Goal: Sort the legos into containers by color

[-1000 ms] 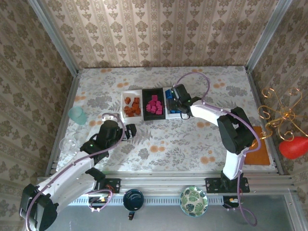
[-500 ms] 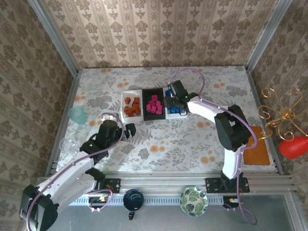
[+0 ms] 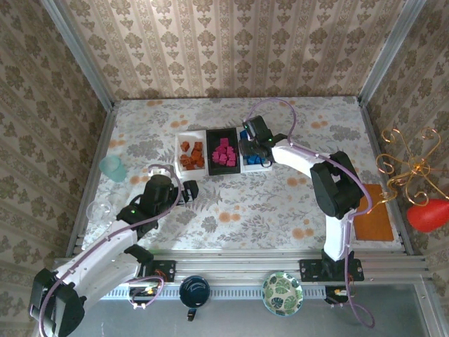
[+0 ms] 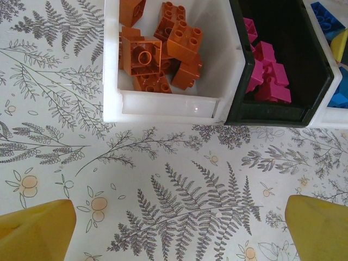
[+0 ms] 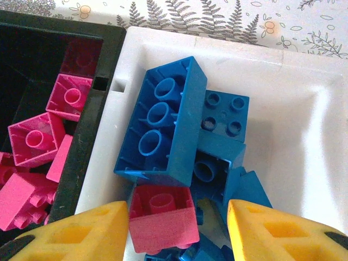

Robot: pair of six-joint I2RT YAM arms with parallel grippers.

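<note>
**A:** In the right tray [image 5: 283, 87], what is the right gripper [image 5: 178, 228] on?

**B:** A pink brick [image 5: 163, 217]; it lies among the blue bricks [image 5: 163, 119], and the jaws stand partly open on either side of it; one finger [image 5: 81, 234] is against it or just beside it, I cannot tell which; the other finger [image 5: 272, 228] stands off it with a gap; so it is not clamped.

**A:** And the left gripper [image 4: 179, 228]?

**B:** Spread wide and holding nothing; it hangs over bare tabletop [image 4: 163, 179], near the front of the trays but apart from them.

**A:** The rest of the bricks?

**B:** Orange bricks [image 4: 163, 49] fill the left tray [image 4: 163, 103]; pink bricks [image 5: 32, 141] sit in the black tray [image 5: 54, 27] between the two white ones; the three trays touch side by side.
</note>
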